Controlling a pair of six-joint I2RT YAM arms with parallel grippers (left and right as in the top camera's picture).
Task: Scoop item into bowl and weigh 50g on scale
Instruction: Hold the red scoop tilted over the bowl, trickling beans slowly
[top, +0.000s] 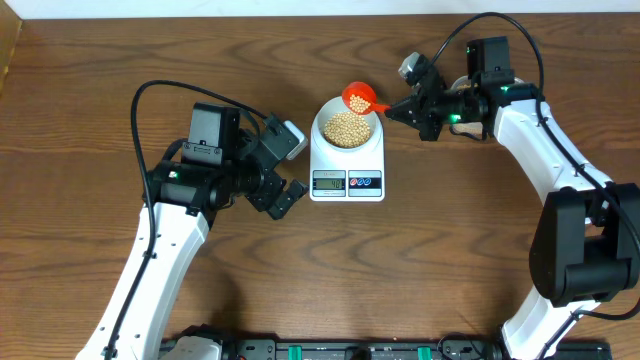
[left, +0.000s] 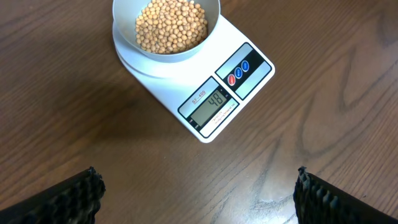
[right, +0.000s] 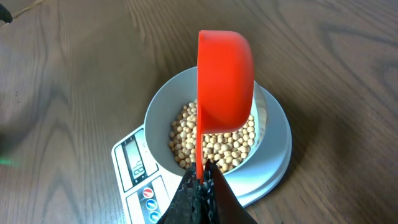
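Clamped between the right jaws, an orange plastic scoop (right: 225, 81) is tipped just ahead, over the pale round bowl (right: 158, 111) of tan beans (right: 186, 134) seated on the white digital scale (right: 138, 165), for topping up; left jaws are spread, empty.

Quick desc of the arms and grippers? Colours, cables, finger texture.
Left arm and right arm: white links, black joint housings, small green LEDs. A black cable loops over each. Fingers are black and ridged.
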